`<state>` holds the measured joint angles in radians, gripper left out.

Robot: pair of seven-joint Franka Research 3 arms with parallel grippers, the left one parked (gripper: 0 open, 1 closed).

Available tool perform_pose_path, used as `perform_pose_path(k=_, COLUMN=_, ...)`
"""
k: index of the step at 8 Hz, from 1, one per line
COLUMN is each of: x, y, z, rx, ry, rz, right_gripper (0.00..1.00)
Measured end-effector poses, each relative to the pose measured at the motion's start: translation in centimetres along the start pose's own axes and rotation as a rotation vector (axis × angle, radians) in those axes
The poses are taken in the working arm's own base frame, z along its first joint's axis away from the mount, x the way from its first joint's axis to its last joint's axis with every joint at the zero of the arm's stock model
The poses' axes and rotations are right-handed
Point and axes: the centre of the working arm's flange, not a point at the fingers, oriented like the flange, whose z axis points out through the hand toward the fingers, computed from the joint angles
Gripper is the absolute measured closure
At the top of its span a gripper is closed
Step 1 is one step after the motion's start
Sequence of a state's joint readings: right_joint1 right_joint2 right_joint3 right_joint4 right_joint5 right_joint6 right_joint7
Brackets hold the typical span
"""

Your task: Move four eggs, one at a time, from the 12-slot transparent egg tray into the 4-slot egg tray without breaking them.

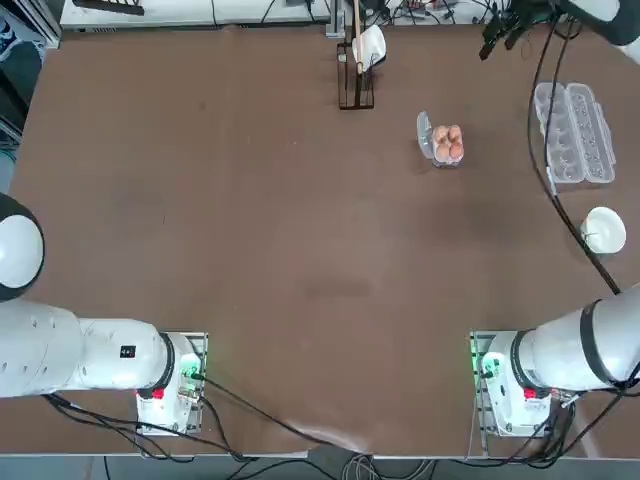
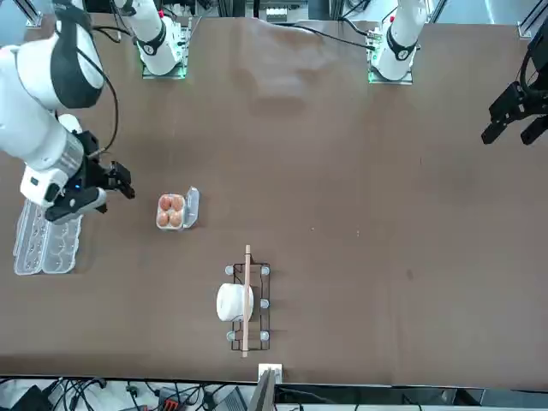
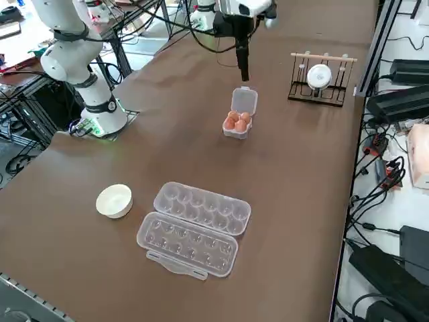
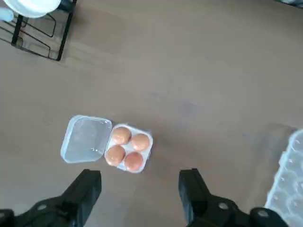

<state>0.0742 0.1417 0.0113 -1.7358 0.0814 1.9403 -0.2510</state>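
A brown bench seen from above, from the front, from the side and from the working arm's wrist. The small square four-cup tray (image 1: 447, 145) sits near the middle of the far half of the bench, its lid flap open beside it. All four cups are filled: four brown-orange eggs (image 4: 127, 147) lie in a two-by-two block. The long twelve-cup clear tray (image 3: 194, 228) lies open near the robot's right edge of the bench, well apart from the small tray, and every cup visible in it looks empty.

The right tool (image 4: 139, 191) hangs in the air above the bench, between the two trays, its fingers (image 4: 88, 188) spread wide apart with nothing between them. It touches neither tray.

Judged from this layout, the moving of eggs looks complete, so the step in hand is most likely a clean withdrawal. To do that well, the arm would best stay high, keep clear of the raised lid flap and the filled tray, and avoid sweeping low over the eggs, since a knock could crack them or tip the light plastic carton.

Counted: four eggs, two egg trays, one white bowl (image 1: 604, 230) close to the long tray, one black wire rack (image 2: 247, 305) holding a white cup-like item and a wooden stick, and one working tool.
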Motion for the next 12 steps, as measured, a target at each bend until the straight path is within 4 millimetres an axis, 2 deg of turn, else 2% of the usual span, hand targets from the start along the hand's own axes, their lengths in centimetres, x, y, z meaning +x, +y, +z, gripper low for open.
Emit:
perform_pose_path(k=2, x=-0.3, y=0.6, z=-4.3, rx=0.005, ry=-0.020, rz=0.095, right_gripper=0.00)
perform_pose_path(k=3, x=-0.6, y=0.5, z=-5.8, rx=0.006, ry=-0.032, rz=0.147, right_gripper=0.00)
perform_pose_path(k=6, x=-1.6, y=-0.4, z=-8.6, rx=-0.008, ry=-0.036, rz=0.239, right_gripper=0.00)
perform_pose_path(k=8, x=-2.6, y=0.2, z=-10.6, rx=-0.009, ry=-0.034, rz=0.256, right_gripper=0.00)
perform_pose_path(k=12, x=-4.2, y=-0.2, z=-12.3, rx=-0.001, ry=-0.110, rz=0.256, right_gripper=0.00)
